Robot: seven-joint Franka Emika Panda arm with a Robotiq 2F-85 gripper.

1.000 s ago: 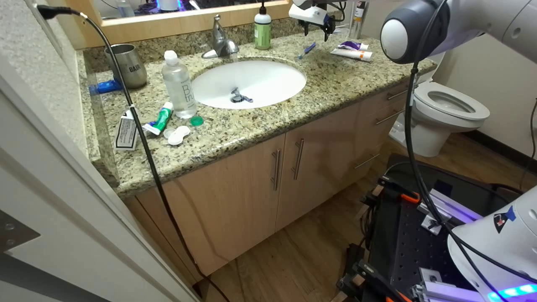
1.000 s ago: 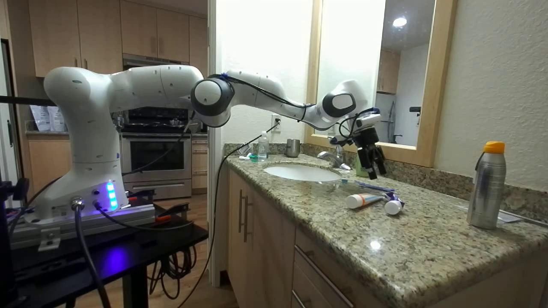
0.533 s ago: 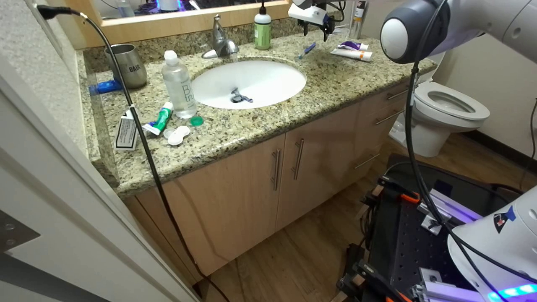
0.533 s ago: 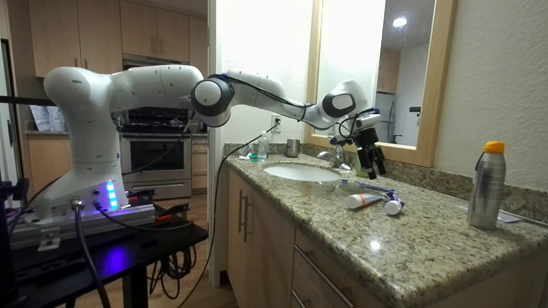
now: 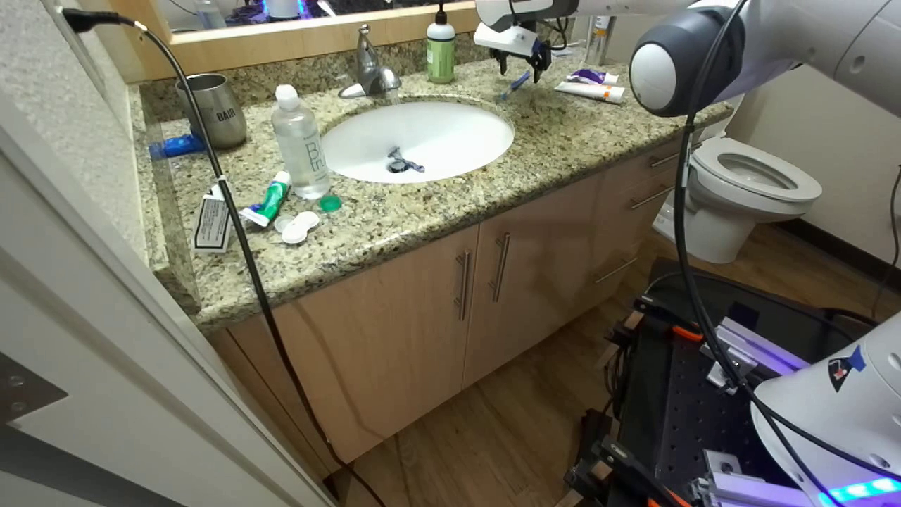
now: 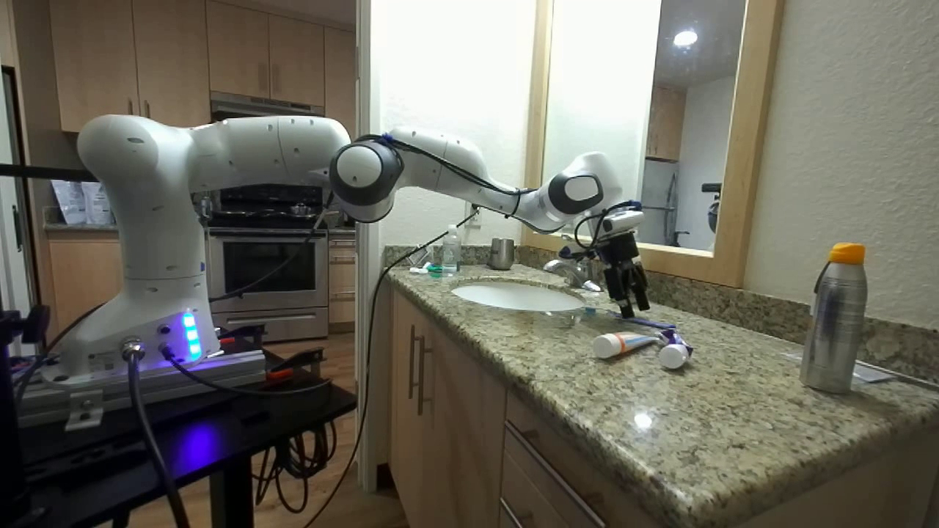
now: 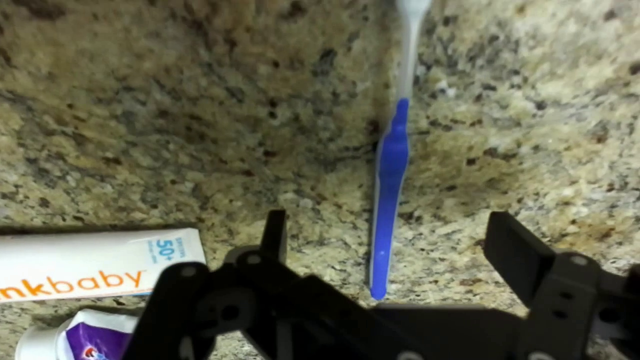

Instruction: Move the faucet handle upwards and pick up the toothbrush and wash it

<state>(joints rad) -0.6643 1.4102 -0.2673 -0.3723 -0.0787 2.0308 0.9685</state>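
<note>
The pincer [image 7: 388, 218], spread wide, hangs above the blue toothbrush [image 7: 392, 160] lying near the back edge of the countertop [image 6: 748, 418].

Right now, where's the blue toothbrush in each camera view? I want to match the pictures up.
In an exterior view, the blue toothbrush lies near the top, right of centre.
In an exterior view, the blue toothbrush lies right of centre, a little below mid-height.
In the wrist view, the blue toothbrush runs down from the top edge, right of centre.
Shared landmark: the white tube with orange markings, near it in all three.
</note>
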